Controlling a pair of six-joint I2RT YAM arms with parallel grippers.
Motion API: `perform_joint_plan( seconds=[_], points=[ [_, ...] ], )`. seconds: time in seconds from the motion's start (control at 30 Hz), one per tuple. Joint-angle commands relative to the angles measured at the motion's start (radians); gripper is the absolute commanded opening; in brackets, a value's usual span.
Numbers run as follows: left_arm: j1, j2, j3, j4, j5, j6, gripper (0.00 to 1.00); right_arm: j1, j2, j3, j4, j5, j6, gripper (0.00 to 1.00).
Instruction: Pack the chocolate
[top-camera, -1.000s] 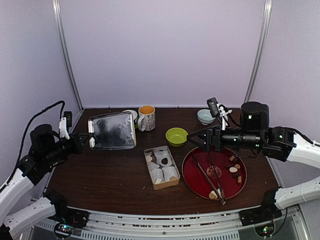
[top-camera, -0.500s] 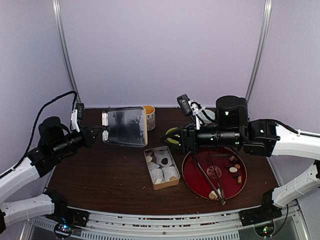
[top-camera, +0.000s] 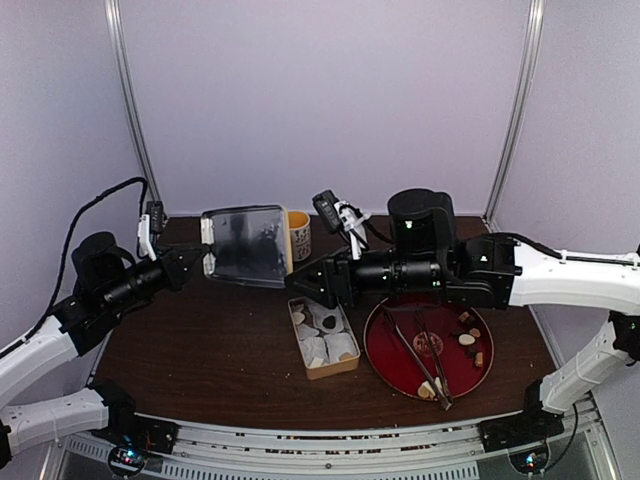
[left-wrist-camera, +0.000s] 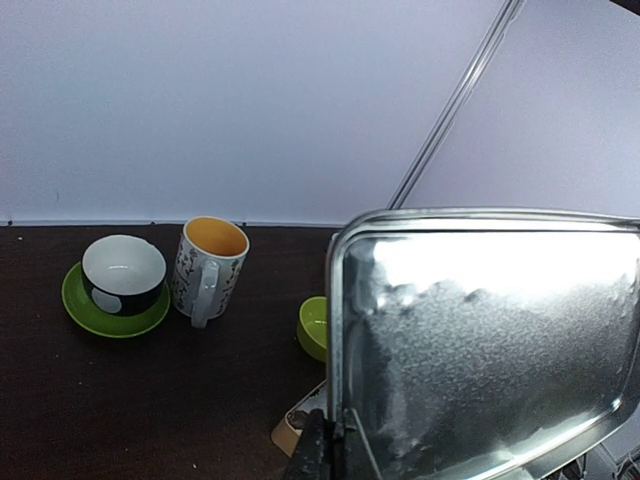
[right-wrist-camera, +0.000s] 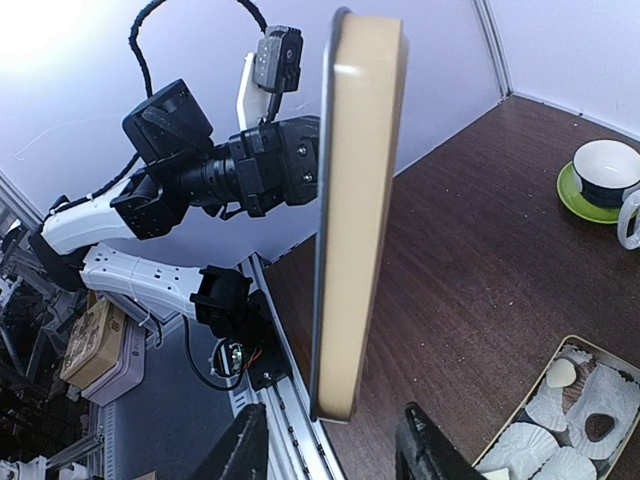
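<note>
While the left gripper (top-camera: 197, 266) is clamped on the metal lid (top-camera: 247, 246), holding it tilted off the table, the right arm reaches flat across the box (top-camera: 323, 372). The right gripper (top-camera: 296, 284) has its jaws apart beside the lid. The chocolate (top-camera: 467, 340) is mostly on the red tray (top-camera: 376, 345).

My left pincer (top-camera: 203, 262) clamps the shiny rectangular metal lid (top-camera: 247, 245), which I see raised and tilted. My right pincer (top-camera: 298, 284) is just beside its lower right corner, with the tan rectangular box (top-camera: 335, 370) close beneath.
</note>
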Motion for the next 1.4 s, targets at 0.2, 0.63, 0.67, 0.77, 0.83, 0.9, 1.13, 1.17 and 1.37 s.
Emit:
perform_joint_plan(
  seconds=[0.2, 0.63, 0.67, 0.77, 0.83, 0.9, 1.13, 1.17, 1.37],
  points=[
    [-0.008, -0.033, -0.009, 0.053, 0.003, 0.015, 0.00, 0.007, 0.039, 0.071, 0.020, 0.023, -0.014, 0.34],
    [-0.008, -0.053, -0.024, 0.048, 0.013, 0.016, 0.00, 0.008, 0.073, 0.104, 0.016, 0.002, -0.007, 0.18],
    [-0.008, -0.052, -0.023, 0.049, 0.015, 0.015, 0.00, 0.008, 0.073, 0.103, 0.017, 0.001, -0.006, 0.16],
    [-0.008, -0.045, -0.024, 0.053, 0.022, 0.015, 0.00, 0.008, 0.073, 0.103, 0.017, 0.001, -0.007, 0.07],
    [-0.008, -0.039, -0.027, 0.057, 0.029, 0.016, 0.00, 0.007, 0.068, 0.099, 0.014, 0.012, -0.007, 0.05],
    [-0.008, -0.032, -0.029, 0.058, 0.029, 0.014, 0.01, 0.008, 0.057, 0.092, 0.004, 0.036, -0.012, 0.04],
    [-0.008, -0.022, -0.043, 0.061, 0.069, 0.000, 0.48, 0.005, 0.007, 0.073, -0.162, 0.196, -0.132, 0.03],
    [-0.009, -0.022, -0.044, 0.057, 0.072, -0.001, 0.51, 0.005, -0.002, 0.071, -0.183, 0.231, -0.159, 0.02],
    [-0.008, -0.028, -0.049, 0.023, 0.101, -0.014, 0.55, 0.002, -0.055, 0.074, -0.370, 0.426, -0.330, 0.00]
  ],
)
